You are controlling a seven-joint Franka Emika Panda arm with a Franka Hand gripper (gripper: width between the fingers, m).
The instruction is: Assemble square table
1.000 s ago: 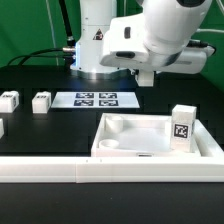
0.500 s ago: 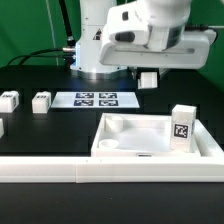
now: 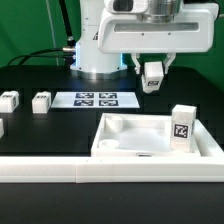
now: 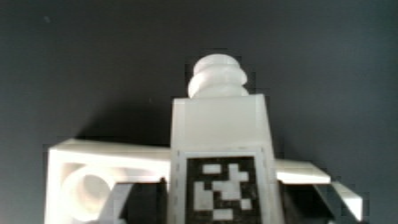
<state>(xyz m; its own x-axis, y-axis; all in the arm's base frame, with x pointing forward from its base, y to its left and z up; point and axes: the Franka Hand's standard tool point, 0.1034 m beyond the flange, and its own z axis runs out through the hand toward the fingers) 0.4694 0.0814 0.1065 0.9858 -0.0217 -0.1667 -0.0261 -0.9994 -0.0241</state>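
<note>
Between the gripper's (image 3: pixel 152 78) fingers, clamped tight, was a held leg block (image 4: pixel 221 130): white plastic, square-sided, w/ a rounded peg at its tip & a b/w tag on one face. Nearer the camera on the matte black table (image 3: pixel 40 135) lay the square table slab (image 3: pixel 130 150): white, raised rim, rounded corner pockets. A second leg block (image 3: pixel 182 128) stood upright at the exterior view's right.

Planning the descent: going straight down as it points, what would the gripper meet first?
Likely the bare black table, below the leg it holds, close beside the square slab; depth is unclear.
</note>
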